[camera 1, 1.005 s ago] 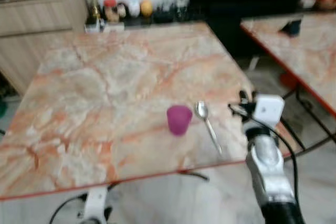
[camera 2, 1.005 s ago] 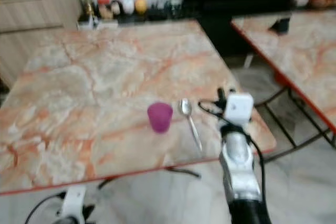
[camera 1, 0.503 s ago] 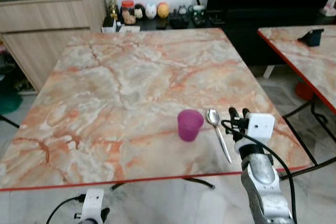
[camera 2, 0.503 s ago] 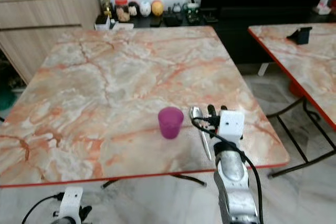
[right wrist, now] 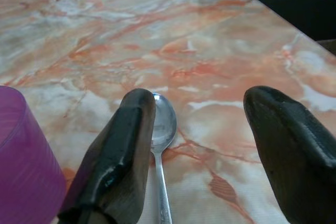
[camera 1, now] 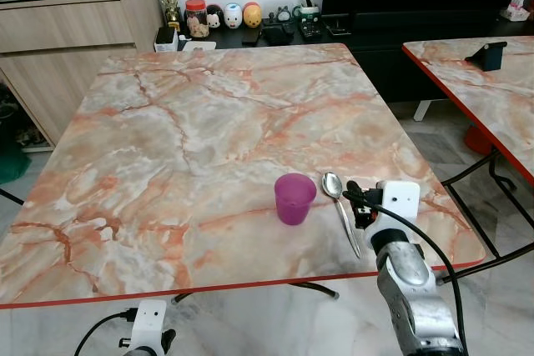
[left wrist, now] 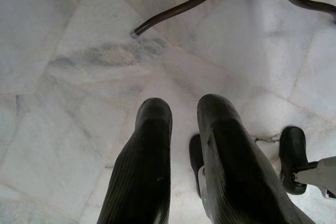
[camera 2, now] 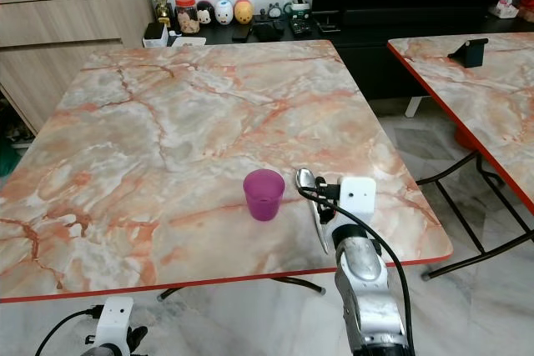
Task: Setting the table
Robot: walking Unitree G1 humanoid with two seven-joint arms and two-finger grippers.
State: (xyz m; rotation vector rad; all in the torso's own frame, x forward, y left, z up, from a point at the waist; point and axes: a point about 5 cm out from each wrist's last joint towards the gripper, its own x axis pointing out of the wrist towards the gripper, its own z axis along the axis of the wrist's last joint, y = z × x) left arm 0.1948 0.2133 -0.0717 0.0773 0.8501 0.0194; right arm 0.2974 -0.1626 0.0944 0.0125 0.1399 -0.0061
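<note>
L gripper (left wrist: 178, 145): arm hangs idle below table edge, pointed at pale marble floor (left wrist: 63, 61); two black fingers nearly together, slim gap, nothing between them.

Marble table (camera 1: 167, 139): mostly bare top. Purple cup (camera 1: 295, 198) upright, near front edge, right of centre. Spoon (camera 1: 340, 208) lies flat just beside cup on its right, bowl toward far side, handle toward robot. Cup and spoon close but apart, not touching.

R gripper (right wrist: 210, 150): over table's front-right part, beside spoon's bowl end. Fingers spread wide, holding nothing. In wrist view one finger (right wrist: 123, 150) sits next to the spoon bowl, other finger well off to the side; contact w/ spoon cannot be told.

Far right: second table (camera 1: 492, 97) w/ small dark object on it, apart from the work.

Progress (judgement): early to mid. Cup + spoon placed as one partial setting. No plate, fork or other ware on table, so most of setting appears left to do. R gripper's open stance beside spoon fits about-to-grasp, not just-released.
</note>
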